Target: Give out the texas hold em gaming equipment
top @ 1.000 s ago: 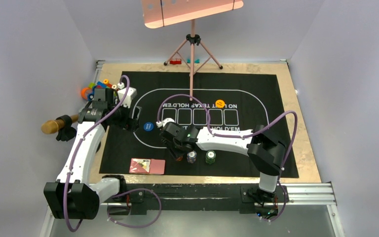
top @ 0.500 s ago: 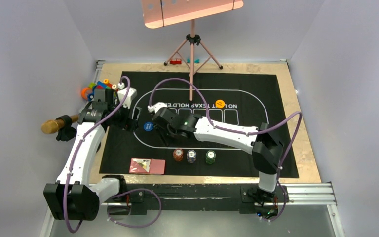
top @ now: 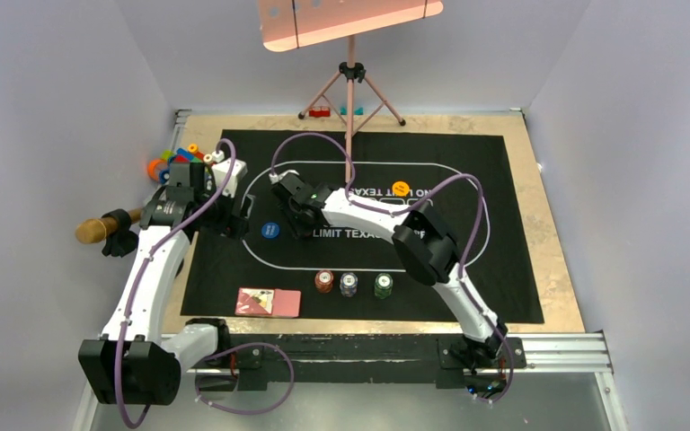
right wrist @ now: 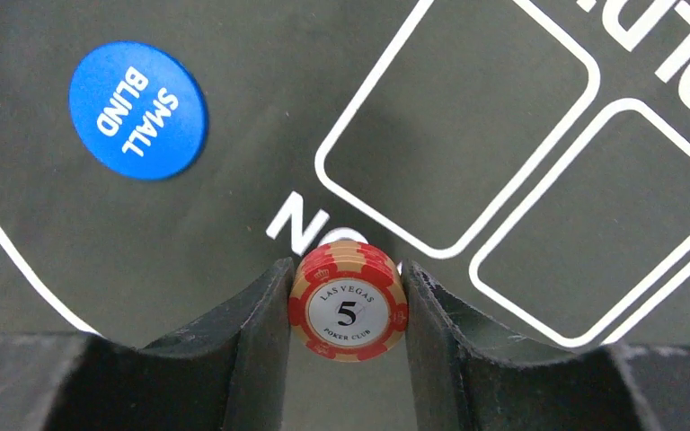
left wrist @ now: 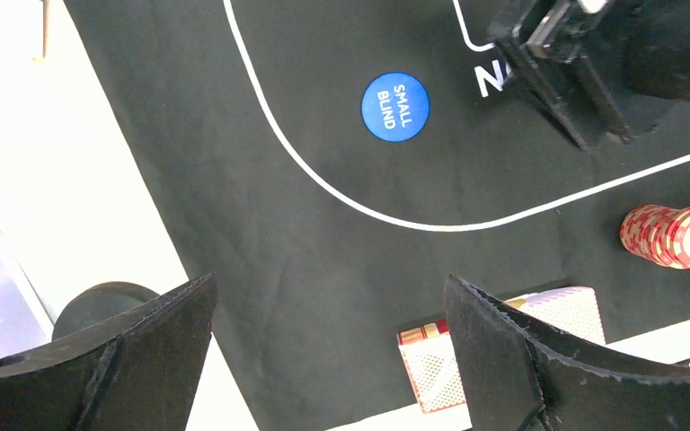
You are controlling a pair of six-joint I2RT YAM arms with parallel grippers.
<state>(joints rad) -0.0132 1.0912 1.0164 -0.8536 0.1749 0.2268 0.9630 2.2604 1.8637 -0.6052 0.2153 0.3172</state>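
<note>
Red poker chips (right wrist: 349, 312) | pinched in right hand (right wrist: 346, 274), over mat (right wrist: 234, 224) | left hand (left wrist: 328, 287) spread wide

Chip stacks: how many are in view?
4. The red stack, grey stack and green stack in a row at the near edge of the mat; a fourth stack in the right hand. More may be hidden.

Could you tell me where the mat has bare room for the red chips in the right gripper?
Bare: the mat right of the orange button and the green chip stack, out to its edge. Crowded: around the blue button, between the left gripper and the right gripper with its red chips.
</note>
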